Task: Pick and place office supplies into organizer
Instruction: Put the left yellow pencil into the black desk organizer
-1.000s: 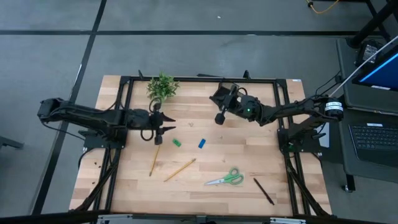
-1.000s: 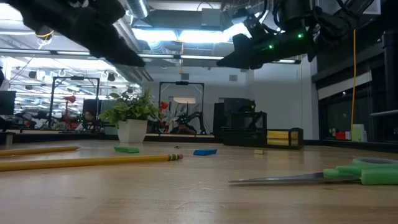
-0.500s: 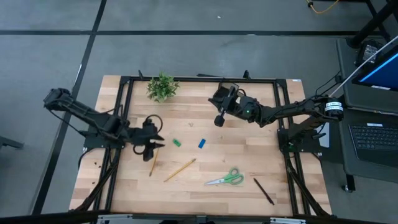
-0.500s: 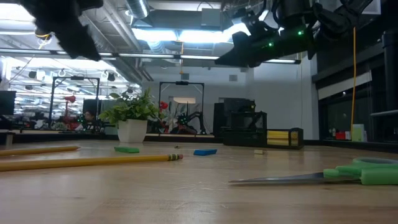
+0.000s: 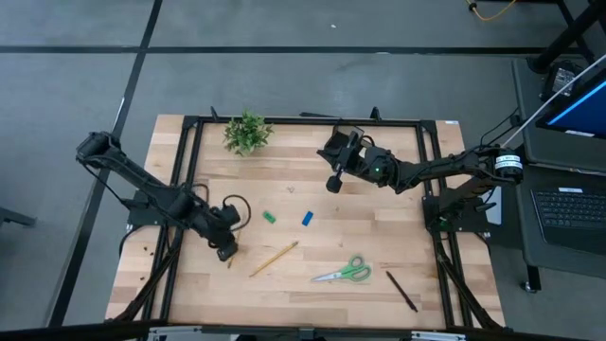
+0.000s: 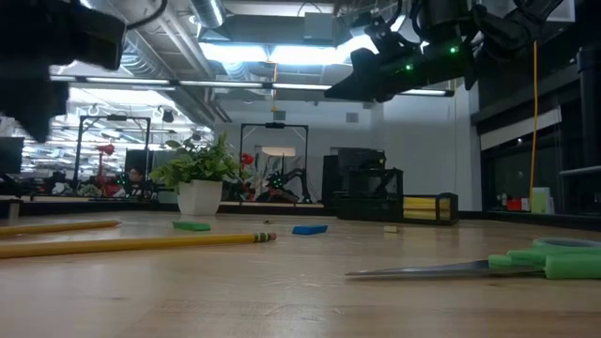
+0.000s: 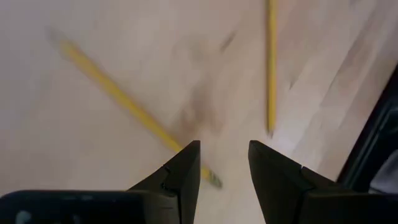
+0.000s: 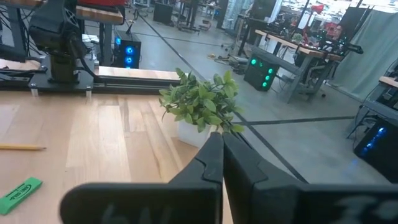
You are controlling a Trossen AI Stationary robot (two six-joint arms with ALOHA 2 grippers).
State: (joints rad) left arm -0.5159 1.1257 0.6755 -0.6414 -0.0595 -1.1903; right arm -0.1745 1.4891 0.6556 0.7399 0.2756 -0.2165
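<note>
The left claw hangs with its fingers apart and empty, low over the worktop, above the two wooden pencils. The right claw has its fingers pressed together and holds nothing, raised over the back of the worktop. The green eraser, blue eraser, green-handled scissors and a black pen lie on the wood.

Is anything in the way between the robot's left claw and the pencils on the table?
Nothing visible is. The left gripper hangs open right above the bare wood, with one pencil running toward its fingers and the other pencil just beyond, and only table between them.
</note>
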